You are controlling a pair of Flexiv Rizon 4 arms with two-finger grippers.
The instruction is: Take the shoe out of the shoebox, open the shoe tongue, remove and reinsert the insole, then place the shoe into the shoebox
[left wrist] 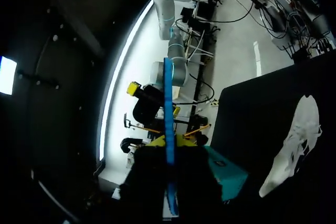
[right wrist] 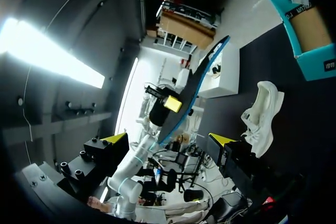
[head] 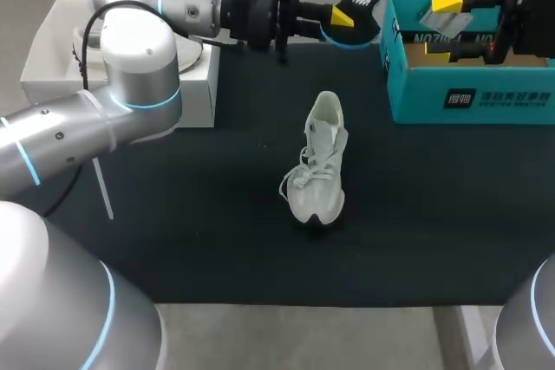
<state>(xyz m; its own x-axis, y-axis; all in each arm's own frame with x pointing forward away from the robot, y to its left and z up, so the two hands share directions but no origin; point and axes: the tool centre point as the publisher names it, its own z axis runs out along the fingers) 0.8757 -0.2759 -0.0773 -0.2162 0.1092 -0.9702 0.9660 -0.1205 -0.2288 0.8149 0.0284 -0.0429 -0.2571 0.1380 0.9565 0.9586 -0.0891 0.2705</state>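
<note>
The white shoe (head: 321,162) lies upright on the black mat, laces loose, also seen in the left wrist view (left wrist: 294,145) and the right wrist view (right wrist: 262,114). My left gripper (head: 342,16) is raised over the mat's far edge, shut on a black insole with a blue edge (head: 357,25). In the left wrist view the insole (left wrist: 169,129) shows edge-on between the yellow tips. The teal shoebox (head: 473,101) stands at the far right, open. My right gripper (head: 442,29) hangs over its left end, open and holding nothing, facing the insole (right wrist: 197,90).
A white box (head: 52,58) stands at the far left behind my left arm's elbow, also seen in the right wrist view (right wrist: 223,74). The black mat (head: 199,240) covers the table around the shoe.
</note>
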